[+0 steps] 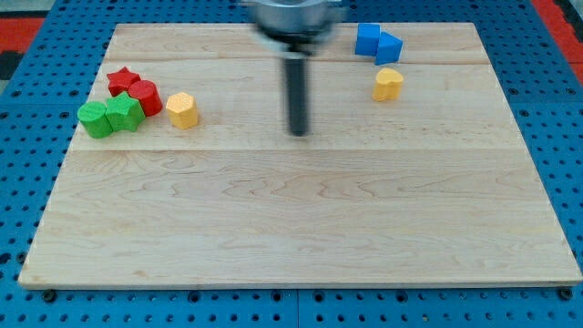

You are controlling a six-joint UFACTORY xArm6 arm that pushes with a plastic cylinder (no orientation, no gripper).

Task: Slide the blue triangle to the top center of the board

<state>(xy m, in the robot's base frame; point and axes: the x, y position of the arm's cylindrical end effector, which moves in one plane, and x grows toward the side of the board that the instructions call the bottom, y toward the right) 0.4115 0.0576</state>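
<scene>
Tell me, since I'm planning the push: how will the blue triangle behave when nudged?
The blue triangle looks low and flat-based, so it should slide, not tip or roll. Its slanted sides may make it rotate off-line. It touches another blue block, which may move too. My tip sits apart, lower left.

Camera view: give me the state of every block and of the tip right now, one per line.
My tip: on board, touching nothing.
Blue triangle: top right, against blue cube.
Yellow heart: alone, below blues.
Yellow hexagon: beside red cylinder.
Red star, two green blocks: clustered left.
</scene>
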